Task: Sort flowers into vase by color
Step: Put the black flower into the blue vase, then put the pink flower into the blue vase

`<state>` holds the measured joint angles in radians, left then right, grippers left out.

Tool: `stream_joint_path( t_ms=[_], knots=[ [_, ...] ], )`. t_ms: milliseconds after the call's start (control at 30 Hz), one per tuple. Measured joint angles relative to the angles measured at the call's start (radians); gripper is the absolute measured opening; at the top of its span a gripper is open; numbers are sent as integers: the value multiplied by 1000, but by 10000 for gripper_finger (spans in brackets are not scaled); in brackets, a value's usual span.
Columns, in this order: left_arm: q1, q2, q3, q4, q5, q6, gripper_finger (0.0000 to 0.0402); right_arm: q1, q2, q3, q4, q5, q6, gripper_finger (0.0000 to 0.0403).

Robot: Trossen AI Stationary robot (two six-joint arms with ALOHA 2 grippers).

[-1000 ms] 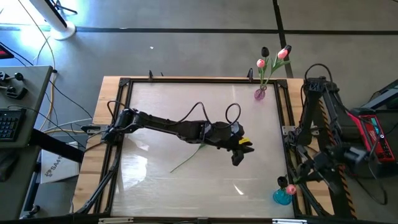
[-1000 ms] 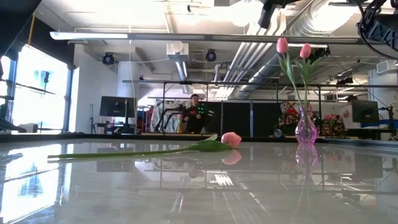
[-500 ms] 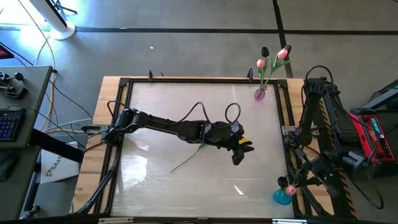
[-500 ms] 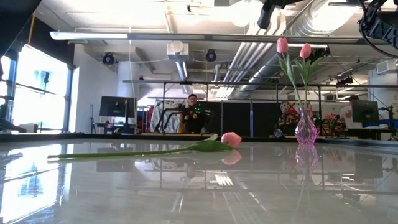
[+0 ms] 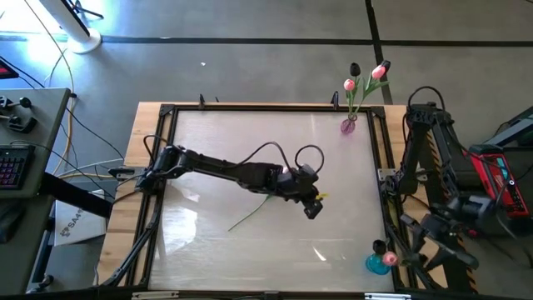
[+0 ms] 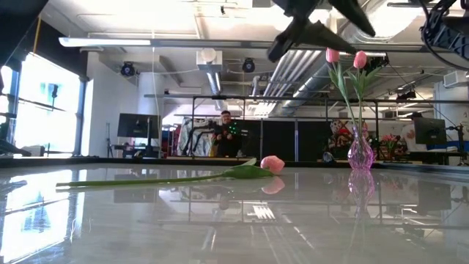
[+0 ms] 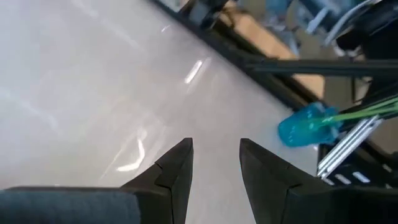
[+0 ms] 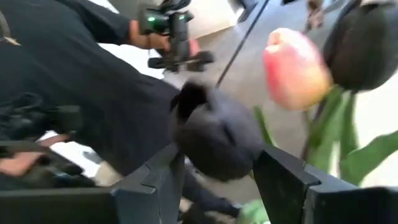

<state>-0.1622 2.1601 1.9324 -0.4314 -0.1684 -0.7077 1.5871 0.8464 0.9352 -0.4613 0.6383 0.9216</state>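
Left arm reaches across the table (image 5: 208, 242) centre; left gripper (image 5: 311, 210) has pulled back and dropped slightly toward the table's middle compared with a second ago, and its fingers now show at the top of the low view, where only a small part showed before. Its fingers (image 7: 176, 171) stand apart with nothing between them, hovering above the bare tabletop. One pink tulip (image 6: 272, 163) lies flat on the table, stem (image 5: 250, 213) running under the left arm; unchanged from earlier. Purple vase (image 5: 347, 127) at the far right corner holds two pink tulips (image 5: 365, 78) and two dark ones (image 5: 355, 68), same as before. Blue vase (image 5: 378, 264) at the near right edge holds a pink head and a dark head. Right gripper (image 8: 214, 171) sits beside that vase; its fingers are parted, a dark tulip head (image 8: 214, 140) just in front, not clamped. The right arm has shifted outward from the vase since earlier.
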Motion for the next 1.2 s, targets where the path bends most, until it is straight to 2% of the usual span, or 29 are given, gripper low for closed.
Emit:
stream_joint_path(
  t_ms=[300,433,533,667,800,967,1100,1200],
  knots=[
    [-10,0,0,-204,-26,-124,121,0,-21,0,85,-47,21,152],
    [-18,0,0,-276,-27,-156,121,0,-22,0,120,-93,24,152],
    [-28,0,0,-300,-27,-156,121,0,-22,1,130,-89,24,156],
    [-38,0,0,-326,-43,-179,121,-6,-14,0,89,-88,60,181],
    [-46,0,0,-348,-77,-229,121,-12,-11,0,15,-91,136,223],
    [-53,0,0,-360,-101,-260,121,-11,-11,0,26,-197,186,270],
    [-60,0,0,-363,-104,-260,121,-12,-11,-1,77,-283,205,281],
    [-63,0,0,-384,-108,-262,121,-11,-14,-1,134,-296,194,282]
  ],
)
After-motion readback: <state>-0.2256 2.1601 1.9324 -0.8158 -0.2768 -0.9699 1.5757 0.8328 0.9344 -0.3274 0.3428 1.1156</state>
